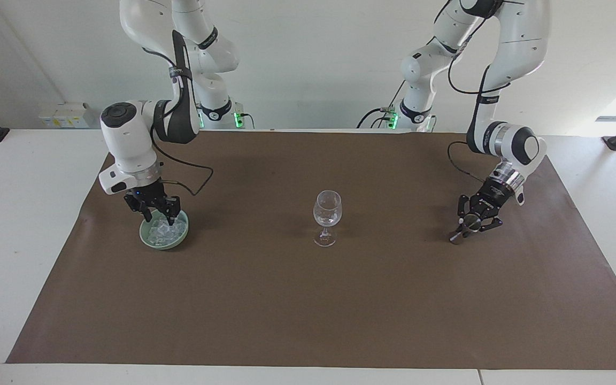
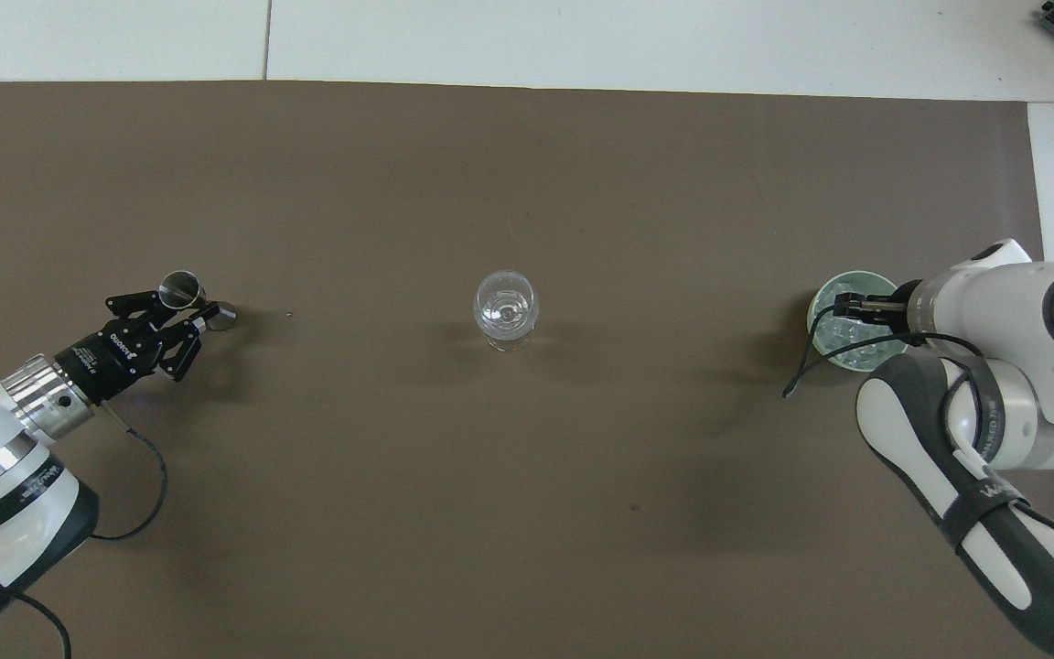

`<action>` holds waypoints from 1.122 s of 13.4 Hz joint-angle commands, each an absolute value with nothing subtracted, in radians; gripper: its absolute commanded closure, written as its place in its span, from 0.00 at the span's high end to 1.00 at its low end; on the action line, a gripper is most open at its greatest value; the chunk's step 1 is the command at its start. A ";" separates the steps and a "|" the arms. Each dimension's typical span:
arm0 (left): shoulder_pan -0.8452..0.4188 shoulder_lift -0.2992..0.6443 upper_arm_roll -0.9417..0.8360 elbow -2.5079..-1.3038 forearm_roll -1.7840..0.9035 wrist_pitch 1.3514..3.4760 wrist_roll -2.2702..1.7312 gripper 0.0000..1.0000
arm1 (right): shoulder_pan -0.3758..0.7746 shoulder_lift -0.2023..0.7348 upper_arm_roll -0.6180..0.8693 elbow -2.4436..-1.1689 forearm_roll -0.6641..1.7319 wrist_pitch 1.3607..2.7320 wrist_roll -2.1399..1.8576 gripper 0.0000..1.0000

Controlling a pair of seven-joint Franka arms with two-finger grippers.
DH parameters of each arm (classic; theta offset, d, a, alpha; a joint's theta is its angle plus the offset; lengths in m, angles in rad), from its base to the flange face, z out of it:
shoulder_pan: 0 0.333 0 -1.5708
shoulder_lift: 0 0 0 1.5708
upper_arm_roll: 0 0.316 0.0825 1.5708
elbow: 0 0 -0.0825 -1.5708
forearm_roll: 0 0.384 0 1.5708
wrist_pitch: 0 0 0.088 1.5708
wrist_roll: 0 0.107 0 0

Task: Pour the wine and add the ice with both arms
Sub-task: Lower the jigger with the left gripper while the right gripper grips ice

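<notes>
Green bowl [image 1: 164, 235] holds the ice [image 1: 161, 231]; the right gripper [image 1: 159, 212] dips in, fingers seemingly parted to pinch a chunk. The left gripper [image 1: 471, 225] clasps a steel jigger [image 2: 181, 288], ready for pouring into the wine glass [image 1: 327, 215].

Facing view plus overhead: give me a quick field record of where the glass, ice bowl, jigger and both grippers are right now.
wine glass: upright at the middle of the brown mat, apart from both arms
green bowl: toward the right arm's end, holds the ice
right gripper: pointing down into the bowl, at the ice; grasp not confirmed
metal jigger: toward the left arm's end, tilted, between the left gripper's fingers
left gripper: low over the mat, angled down, at the jigger
wine in glass: none visible
</notes>
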State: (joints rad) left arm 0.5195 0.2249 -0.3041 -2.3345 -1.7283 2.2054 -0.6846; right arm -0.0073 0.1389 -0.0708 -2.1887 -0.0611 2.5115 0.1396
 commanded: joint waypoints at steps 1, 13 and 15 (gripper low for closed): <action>0.528 0.230 -0.308 -2.341 -1.723 2.197 -0.670 0.46 | -0.018 0.149 -0.064 -2.189 -0.048 2.531 0.152 0.64; 0.600 0.221 -0.304 -2.264 -1.243 2.178 -0.696 1.00 | 0.000 0.034 -0.051 -2.148 -0.045 2.438 0.195 0.00; 0.597 0.174 -0.290 -2.250 -1.108 2.181 -0.713 1.00 | 0.078 0.014 -0.041 -2.079 -0.044 2.376 0.277 0.00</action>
